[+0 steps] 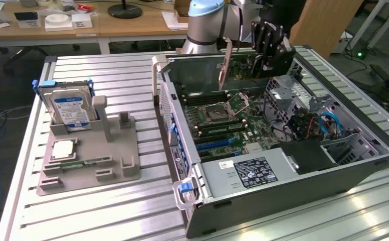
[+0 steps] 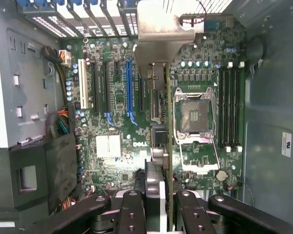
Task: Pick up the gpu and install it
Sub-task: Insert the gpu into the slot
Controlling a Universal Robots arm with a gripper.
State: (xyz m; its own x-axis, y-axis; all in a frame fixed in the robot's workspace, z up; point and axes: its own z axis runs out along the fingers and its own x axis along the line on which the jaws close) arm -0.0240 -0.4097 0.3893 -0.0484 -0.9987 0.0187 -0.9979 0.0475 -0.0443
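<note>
My gripper (image 1: 274,57) hangs over the back end of the open computer case (image 1: 282,201) and is shut on the gpu (image 1: 241,65). The card stands on edge, with its silver end bracket (image 1: 226,63) toward the exterior view's left. In the wrist view the gpu (image 2: 169,146) appears edge-on between my black fingers (image 2: 132,214), and its bracket (image 2: 158,29) is at the far end. It hovers above the motherboard (image 2: 112,146), apart from it. Its edge lies between the blue expansion slot (image 2: 128,87) and the bare processor socket (image 2: 195,114).
On the exterior view's left a grey holder (image 1: 94,165) carries a silver hard drive with a blue label (image 1: 70,108), a processor chip (image 1: 62,149) and a thin memory stick (image 1: 87,163). The case holds a power supply (image 1: 248,173) and cables (image 1: 315,125). A wooden desk (image 1: 114,25) stands behind.
</note>
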